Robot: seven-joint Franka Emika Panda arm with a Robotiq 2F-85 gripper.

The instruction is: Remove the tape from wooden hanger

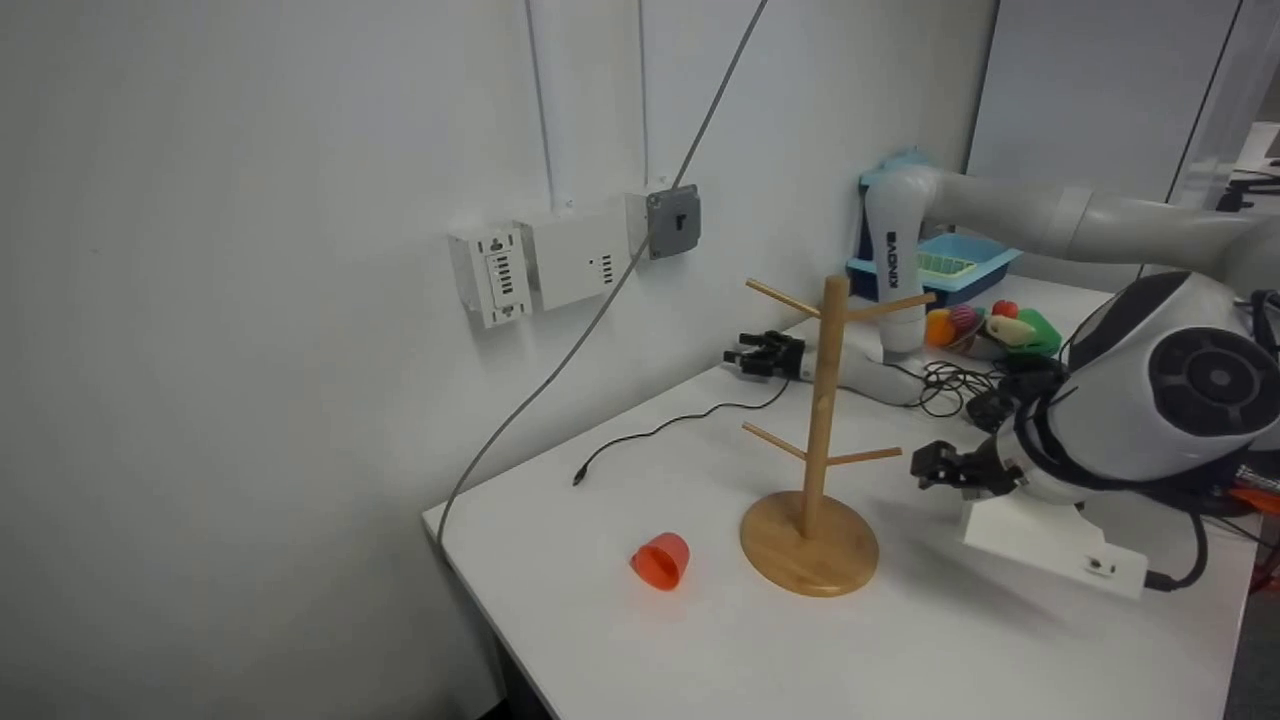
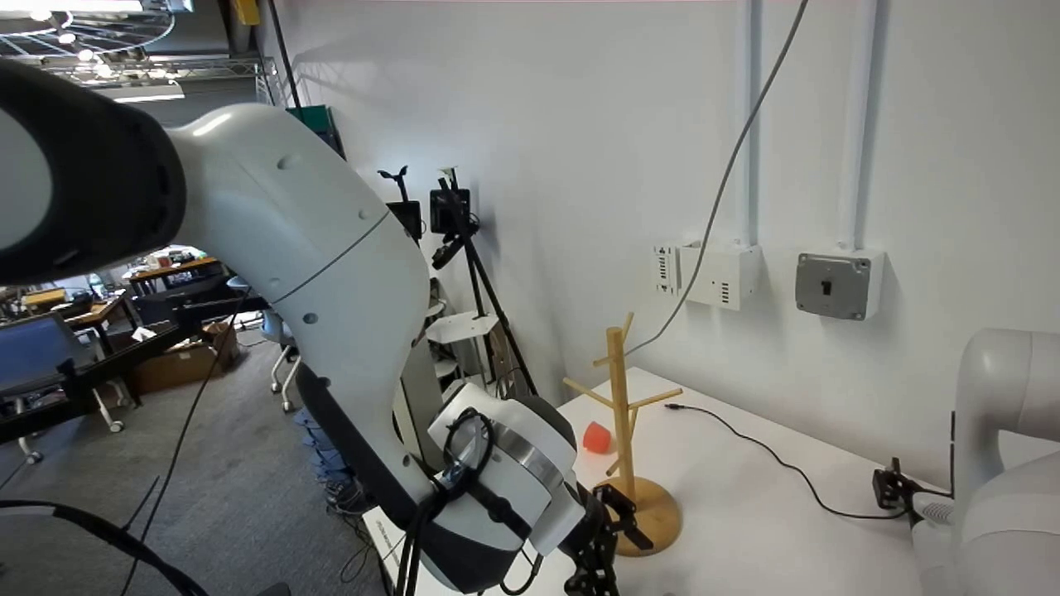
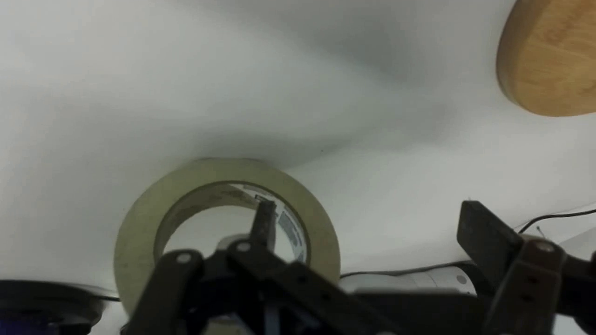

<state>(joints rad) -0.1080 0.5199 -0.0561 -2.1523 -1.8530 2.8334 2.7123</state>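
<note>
The wooden hanger (image 1: pixel 822 410) stands upright on the white table, its pegs bare in both exterior views. Part of its round base (image 3: pixel 554 60) fills the top right corner of the wrist view. The tape (image 3: pixel 135 242), a beige ring, appears at the lower left of that view, apart from the hanger; the arm seems to hide it in both exterior views. My gripper (image 3: pixel 368 204) is wide open with nothing between its fingers. One fingertip (image 3: pixel 264 216) overlaps the ring's open centre; whether it dips inside or hovers above, I cannot tell. The gripper is beside the hanger, above the table.
An orange cup (image 1: pixel 660 560) lies on its side near the hanger. A black cable (image 1: pixel 680 425) runs along the wall side. Behind the hanger rest another arm (image 1: pixel 900 250), its black hand (image 1: pixel 765 355), toy fruit (image 1: pixel 1005 325) and a blue bin (image 1: pixel 960 265).
</note>
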